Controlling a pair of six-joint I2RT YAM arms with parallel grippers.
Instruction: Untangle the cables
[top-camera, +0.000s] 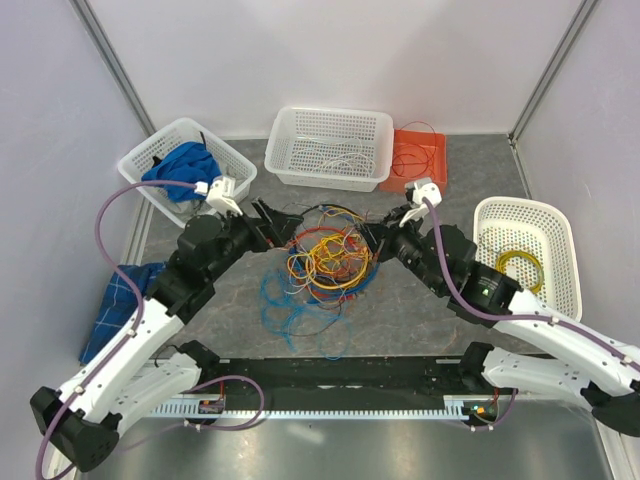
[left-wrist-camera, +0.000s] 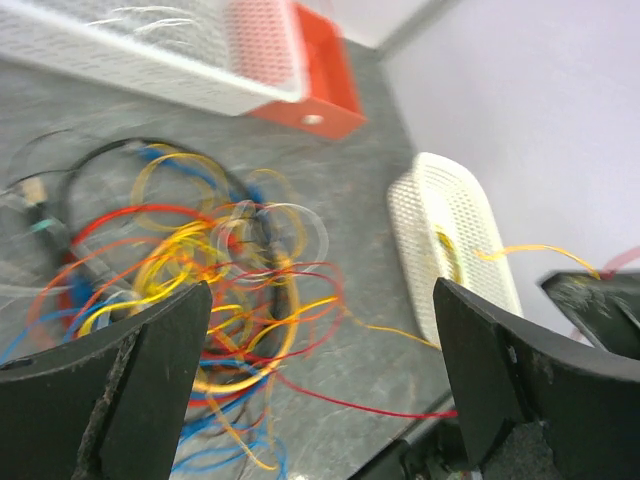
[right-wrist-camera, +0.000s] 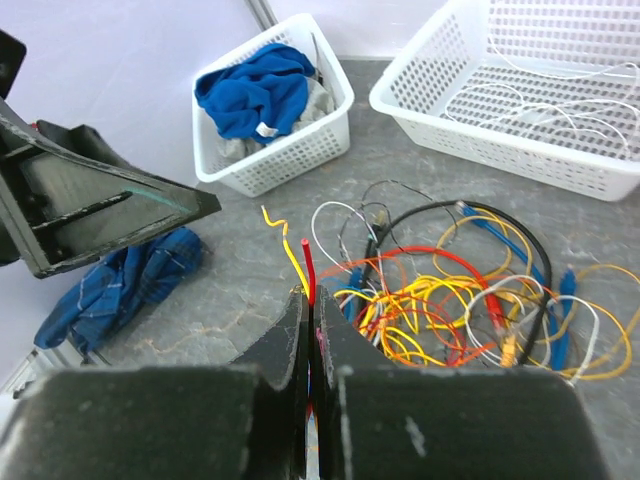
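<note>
Mid-table, between the two arms, the cables (top-camera: 325, 262) lie in one heap on the grey tabletop (top-camera: 420, 310): yellow, orange, red, blue, black and white loops, knotted together.

Right gripper (right-wrist-camera: 310, 305) is at the heap's right edge. Its jaws are pressed together on two strands, one red and one yellow, and the ends poke up past the tips. My guess: taken by the free ends so they can be drawn out of the knot.

Left gripper (left-wrist-camera: 320, 345) hovers at the heap's left edge, jaws wide apart, holding nothing. Probably placed to pin or catch the bunch during a pull.

Containers:
- Middle basket (top-camera: 325, 178), at the back: a few thin white wires.
- Orange tray (top-camera: 405, 165), beside it: a reddish loop.
- Right basket (top-camera: 525, 203): a yellow coil.
- Left basket (top-camera: 150, 140): a blue cloth (top-camera: 180, 165).

Sorting by colour seems the plan. A checked cloth (top-camera: 115, 300) lies at the table's left.
</note>
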